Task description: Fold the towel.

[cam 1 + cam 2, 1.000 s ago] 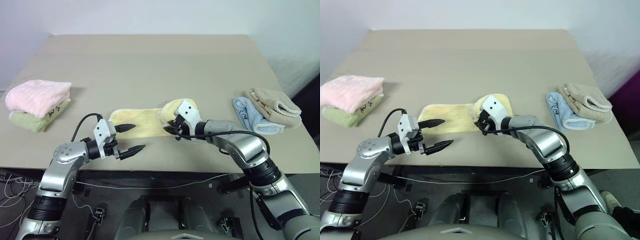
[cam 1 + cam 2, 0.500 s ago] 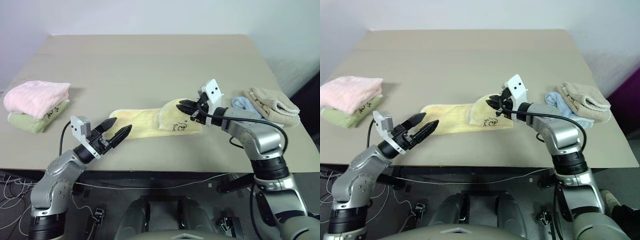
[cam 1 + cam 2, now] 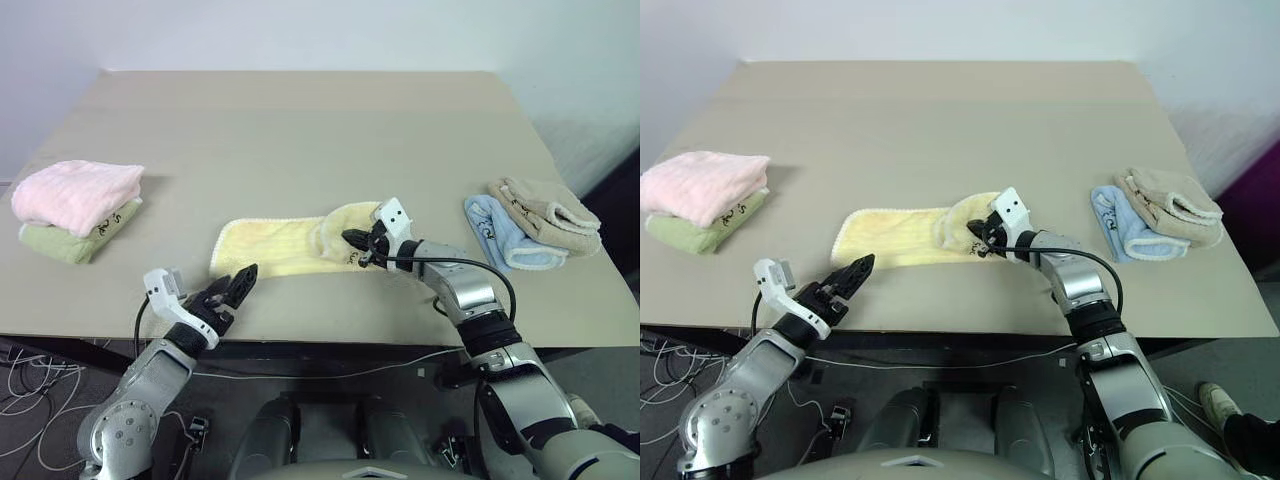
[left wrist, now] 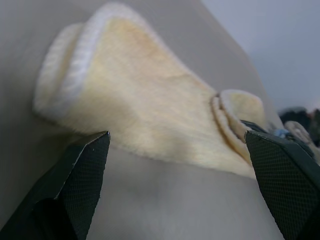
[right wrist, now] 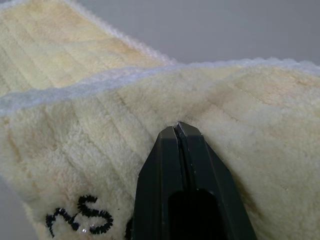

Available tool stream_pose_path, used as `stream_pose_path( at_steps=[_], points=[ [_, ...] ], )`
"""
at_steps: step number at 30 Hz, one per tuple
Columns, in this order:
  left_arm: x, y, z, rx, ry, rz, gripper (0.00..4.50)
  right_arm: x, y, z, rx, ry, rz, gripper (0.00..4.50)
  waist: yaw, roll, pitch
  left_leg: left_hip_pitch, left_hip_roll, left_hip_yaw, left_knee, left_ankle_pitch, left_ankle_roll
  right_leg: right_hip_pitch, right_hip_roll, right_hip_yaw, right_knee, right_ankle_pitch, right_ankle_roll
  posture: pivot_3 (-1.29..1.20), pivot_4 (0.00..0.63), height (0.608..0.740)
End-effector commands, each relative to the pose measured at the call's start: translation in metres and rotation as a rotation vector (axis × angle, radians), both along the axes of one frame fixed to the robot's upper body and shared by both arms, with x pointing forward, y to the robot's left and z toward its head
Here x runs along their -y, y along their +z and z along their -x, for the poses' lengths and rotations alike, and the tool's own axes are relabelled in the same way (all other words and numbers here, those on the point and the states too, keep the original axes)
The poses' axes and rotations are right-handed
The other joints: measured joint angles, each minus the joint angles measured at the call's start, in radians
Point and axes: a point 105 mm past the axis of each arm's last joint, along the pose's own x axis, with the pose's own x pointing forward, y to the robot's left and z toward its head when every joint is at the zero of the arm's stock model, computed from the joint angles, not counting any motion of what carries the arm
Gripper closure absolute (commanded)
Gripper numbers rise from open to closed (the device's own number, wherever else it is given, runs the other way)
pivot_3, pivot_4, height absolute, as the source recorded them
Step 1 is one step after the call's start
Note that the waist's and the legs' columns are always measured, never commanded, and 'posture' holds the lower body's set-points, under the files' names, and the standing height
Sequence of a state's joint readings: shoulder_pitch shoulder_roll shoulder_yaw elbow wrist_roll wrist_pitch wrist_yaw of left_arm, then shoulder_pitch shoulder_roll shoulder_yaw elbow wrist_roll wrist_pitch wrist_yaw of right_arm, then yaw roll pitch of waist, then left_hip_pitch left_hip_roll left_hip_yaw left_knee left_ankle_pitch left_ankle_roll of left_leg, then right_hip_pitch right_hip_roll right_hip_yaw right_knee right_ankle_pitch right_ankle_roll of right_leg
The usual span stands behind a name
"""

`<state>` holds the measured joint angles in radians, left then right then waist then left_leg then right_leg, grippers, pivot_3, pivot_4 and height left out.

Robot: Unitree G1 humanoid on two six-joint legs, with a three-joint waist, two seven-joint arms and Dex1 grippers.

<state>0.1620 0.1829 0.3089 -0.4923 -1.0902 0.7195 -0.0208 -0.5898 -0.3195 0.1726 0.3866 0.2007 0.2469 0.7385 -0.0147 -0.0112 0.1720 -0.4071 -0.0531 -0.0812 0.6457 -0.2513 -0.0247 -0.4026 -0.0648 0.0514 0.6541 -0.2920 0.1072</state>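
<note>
Tan table (image 3: 300, 130): right pincer (image 5: 179, 131) shut, tips pressed against towel (image 3: 290, 243), dark writing visible; left pincer (image 4: 175, 165) wide open, empty.

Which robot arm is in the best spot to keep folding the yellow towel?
Probably the right. Its end effector is shut, tips pressed onto the towel at its folded-over end. The left end effector is open, off the cloth, near the table's front edge.

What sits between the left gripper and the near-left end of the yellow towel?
Nothing visible. Bare table separates the open left gripper from the towel, whose left end lies flat. The right gripper is shut against the towel's folded-over right end.
</note>
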Motion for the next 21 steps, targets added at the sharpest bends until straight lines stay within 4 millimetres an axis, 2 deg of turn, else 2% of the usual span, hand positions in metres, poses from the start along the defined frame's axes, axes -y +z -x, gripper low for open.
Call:
stream_pose_path(
  at_steps=[1,5,9,14,21],
  points=[
    [-0.007,0.007,-0.003,-0.015,0.076,0.087,0.00,-0.011,0.036,0.009,0.113,0.080,-0.066,4.46,0.001,0.000,0.000,0.000,0.000,0.000,0.000,0.000,0.000,0.000,0.000,0.000,0.000,0.000,0.000,0.00,0.150,0.740],
    [-0.006,0.007,-0.008,-0.060,0.110,0.208,0.00,-0.009,0.069,0.014,0.205,0.103,-0.103,4.46,0.002,0.000,0.000,-0.001,0.000,0.000,0.000,0.000,0.000,-0.001,0.000,0.000,0.000,0.000,0.000,0.00,0.150,0.740],
    [-0.009,0.004,-0.018,-0.113,0.164,0.299,0.00,-0.005,0.092,0.017,0.259,0.110,-0.133,4.46,0.006,0.000,0.000,-0.001,-0.001,0.000,0.000,0.000,0.000,0.000,-0.001,0.000,0.000,0.000,0.000,0.00,0.150,0.740],
    [-0.016,-0.002,-0.027,-0.173,0.242,0.372,0.00,-0.005,0.098,0.020,0.274,0.111,-0.135,4.46,0.005,0.000,0.000,0.000,-0.001,-0.001,0.001,0.000,0.000,0.000,-0.001,-0.001,0.000,0.000,0.000,0.00,0.150,0.740],
    [-0.013,0.002,-0.041,-0.179,0.248,0.389,0.00,-0.005,0.096,0.023,0.274,0.105,-0.140,4.46,0.006,0.000,0.000,0.000,-0.001,-0.001,0.001,0.001,-0.001,0.002,0.000,-0.001,0.000,0.000,0.000,0.00,0.150,0.740]
  ],
)
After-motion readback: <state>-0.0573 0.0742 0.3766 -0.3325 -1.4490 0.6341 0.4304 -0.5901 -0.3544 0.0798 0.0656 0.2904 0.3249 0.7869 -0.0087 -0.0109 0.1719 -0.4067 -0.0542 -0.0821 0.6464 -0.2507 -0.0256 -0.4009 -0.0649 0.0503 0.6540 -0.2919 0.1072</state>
